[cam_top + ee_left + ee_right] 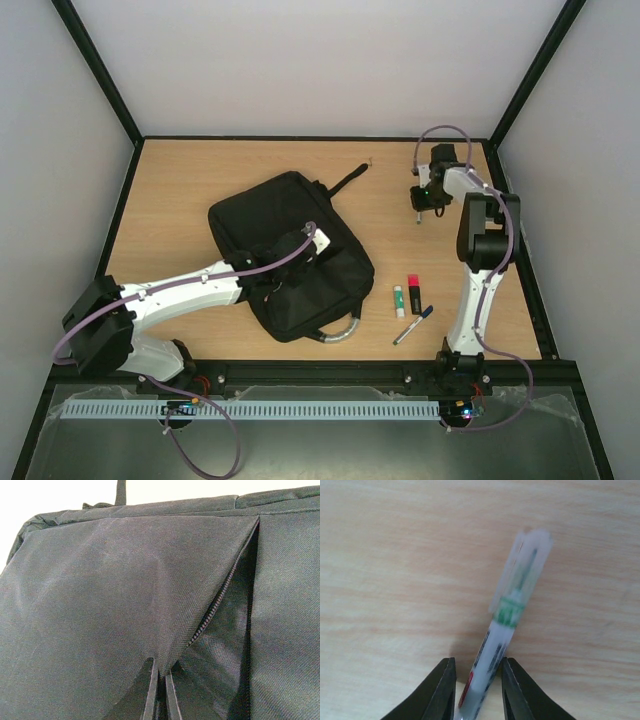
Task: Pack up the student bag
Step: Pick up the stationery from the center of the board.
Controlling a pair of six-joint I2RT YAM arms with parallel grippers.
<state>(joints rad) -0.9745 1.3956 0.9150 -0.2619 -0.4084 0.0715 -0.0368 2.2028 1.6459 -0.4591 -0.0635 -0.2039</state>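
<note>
- student bag [262, 215] lies flat on the wooden table [190, 180], left of centre; grey loop handle [340, 331] points to the near edge, strap [346, 180] to the far side.
- left gripper [161, 677]: jaws closed, pinching the corner of the bag's zippered flap. The fabric is taut and the pocket gapes beside the zipper teeth.
- right gripper [478, 662]: far right, well apart from the bag. Its jaws are narrow around a white pen [512, 600] with a clear cap and green band. The pen is blurred, so I cannot tell whether it is clamped.
- Between the bag and the right arm lie a green-and-white stick [400, 298], a red-and-black marker [414, 293] and a blue pen [413, 325].
</note>
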